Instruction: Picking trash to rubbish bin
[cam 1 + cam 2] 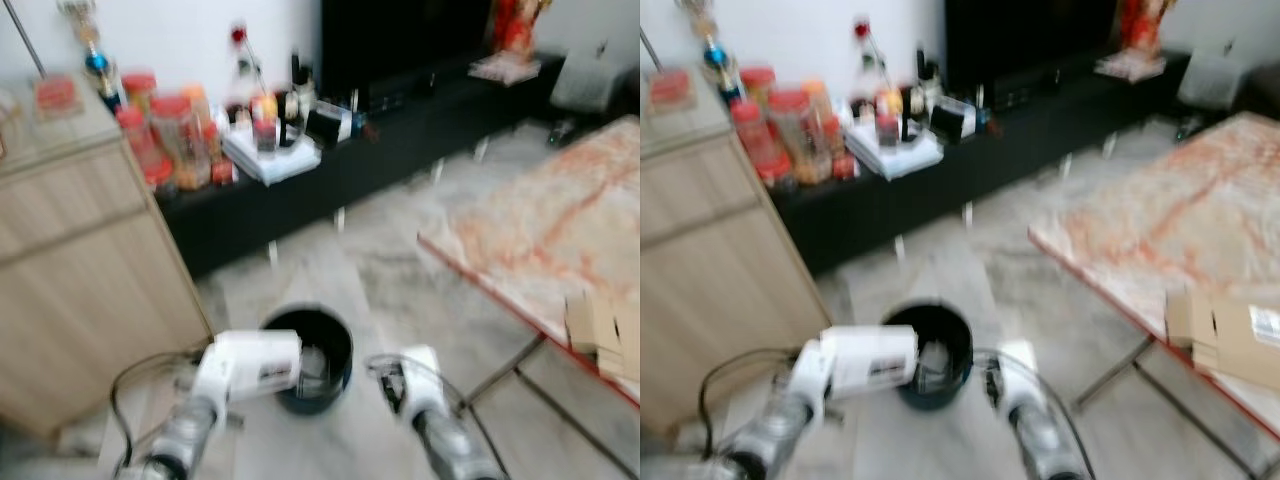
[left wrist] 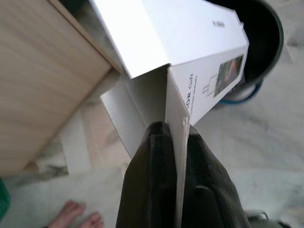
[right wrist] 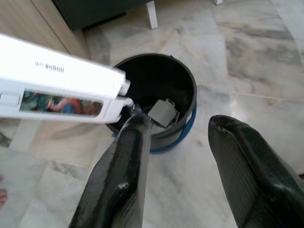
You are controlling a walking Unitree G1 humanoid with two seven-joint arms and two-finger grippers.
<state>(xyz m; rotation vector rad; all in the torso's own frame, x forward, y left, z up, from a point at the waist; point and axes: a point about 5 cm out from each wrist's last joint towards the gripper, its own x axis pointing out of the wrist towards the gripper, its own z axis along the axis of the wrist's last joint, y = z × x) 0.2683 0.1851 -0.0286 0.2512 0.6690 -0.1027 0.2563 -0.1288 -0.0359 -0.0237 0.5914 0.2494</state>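
Head views: the left claw (image 1: 225,385) carries a white box (image 1: 250,365) whose far end hangs over the rim of the black bin (image 1: 310,358) on the floor.

Left wrist view: the claw is clenched on the box's open end flap, thin card that looks light, hollow and easily creased; the firmer body would be a safer hold.

Right wrist view: the right claw (image 3: 183,159) is released, fingers spread, near the bin.

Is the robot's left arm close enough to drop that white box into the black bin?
Not yet. The left gripper grips the white box by its flap, and only the box's far end hangs over the rim of the black bin, with nothing between them.
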